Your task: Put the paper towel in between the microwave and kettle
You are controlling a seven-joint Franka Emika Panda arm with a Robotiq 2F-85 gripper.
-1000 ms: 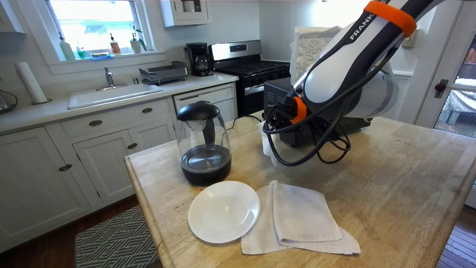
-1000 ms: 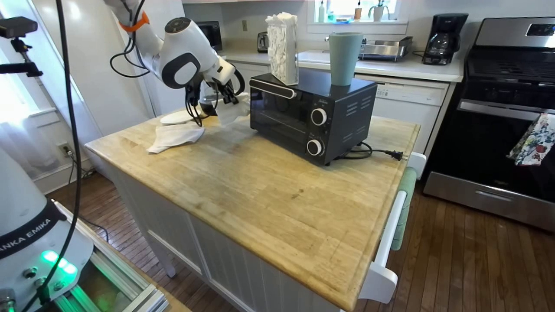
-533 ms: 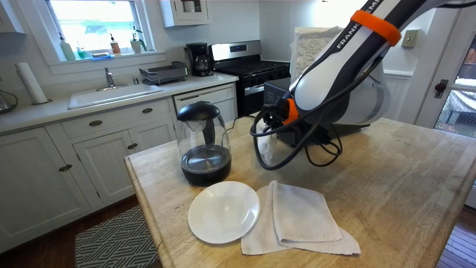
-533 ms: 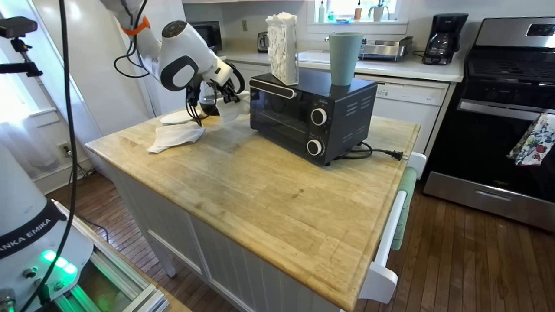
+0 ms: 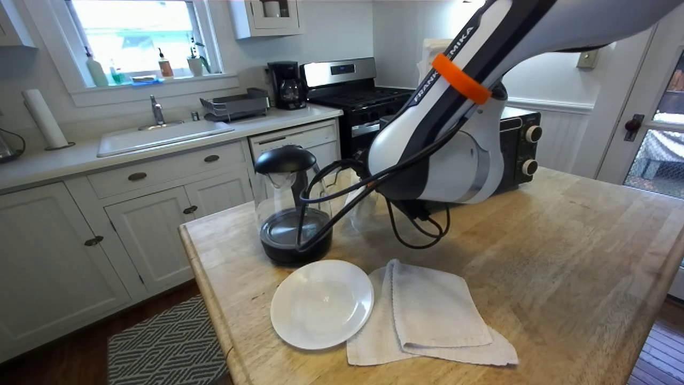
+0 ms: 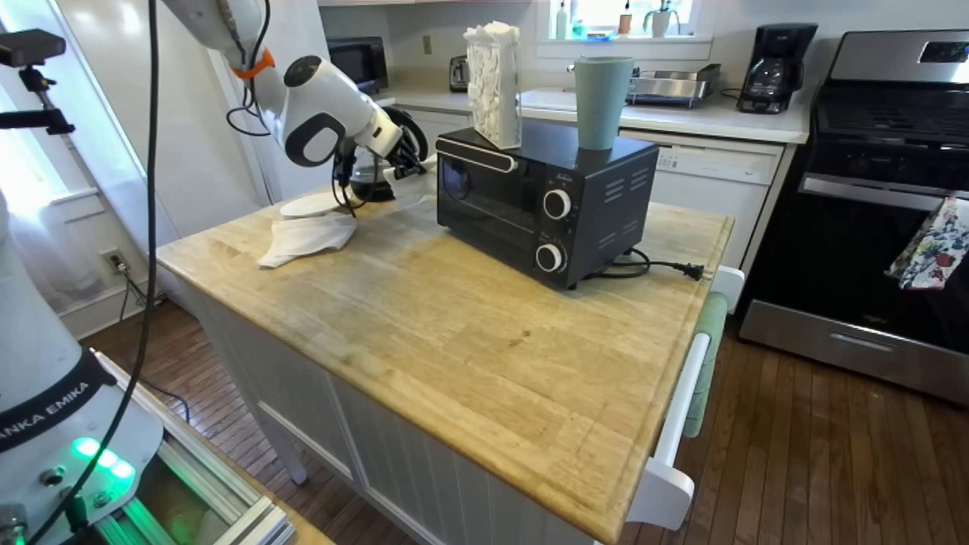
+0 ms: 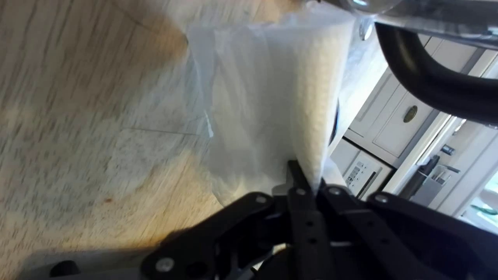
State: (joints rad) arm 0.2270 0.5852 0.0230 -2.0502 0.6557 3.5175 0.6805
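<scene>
The paper towel [image 7: 256, 109] is thin, white and see-through. My gripper [image 7: 306, 179] is shut on its edge in the wrist view, and the towel spreads out over the wooden tabletop. In both exterior views the towel [image 5: 364, 206] [image 6: 395, 179] hangs low between the microwave [image 6: 492, 193] and the kettle [image 5: 294, 224]. I cannot tell whether its lower edge touches the table. The kettle [image 6: 371, 180] is partly behind the arm there. Its black handle [image 7: 447, 87] shows at the upper right of the wrist view. The arm hides much of the microwave [image 5: 517, 155] in an exterior view.
A white plate [image 5: 320, 305] and a cream folded cloth [image 5: 438, 310] lie near the kettle. A green cup [image 6: 602, 102] and a white carved block [image 6: 493, 87] stand on the microwave. Arm cables [image 5: 320, 235] hang in front of the kettle.
The arm has moved toward the kettle, carrying the paper towel with it. The cables now overlap the kettle in an exterior view. The kettle, microwave, plate and cloth have not moved.
</scene>
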